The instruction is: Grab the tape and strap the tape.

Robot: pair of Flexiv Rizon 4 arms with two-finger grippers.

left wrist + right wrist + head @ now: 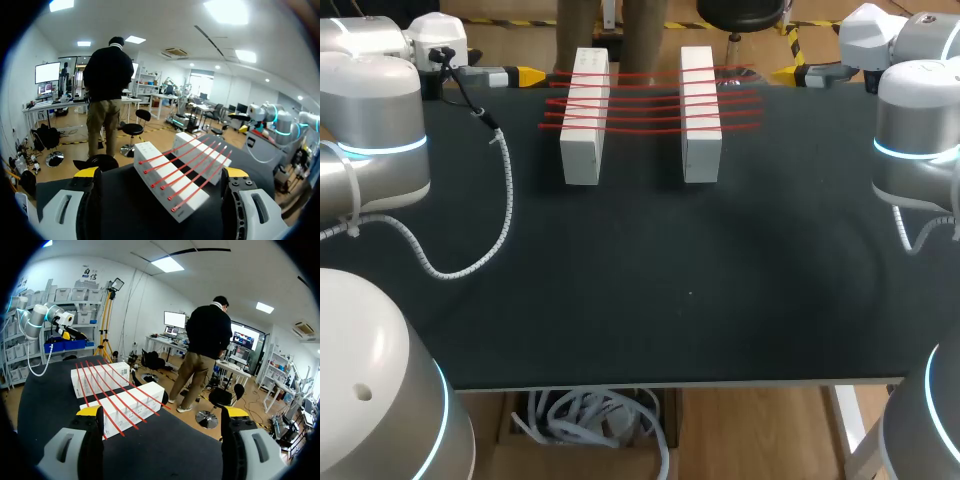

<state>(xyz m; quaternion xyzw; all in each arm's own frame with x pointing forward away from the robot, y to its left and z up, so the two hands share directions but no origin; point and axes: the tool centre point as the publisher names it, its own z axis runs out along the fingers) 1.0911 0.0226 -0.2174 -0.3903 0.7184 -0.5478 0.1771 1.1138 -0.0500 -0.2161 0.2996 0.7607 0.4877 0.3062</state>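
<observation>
We're looking down on a black-topped table (720, 300). Toward its far edge two long blocks sit flat, parallel and apart: the left white block (584, 120) and the right white block (700, 115). On our left, a spiral-wrapped cable (492, 240) loops across the surface.

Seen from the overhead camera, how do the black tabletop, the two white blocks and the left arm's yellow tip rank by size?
1. black tabletop, by far the largest.
2. left white block and right white block: they look alike, so no ranking between them.
3. Yellow tip of the left end effector, smallest.
</observation>
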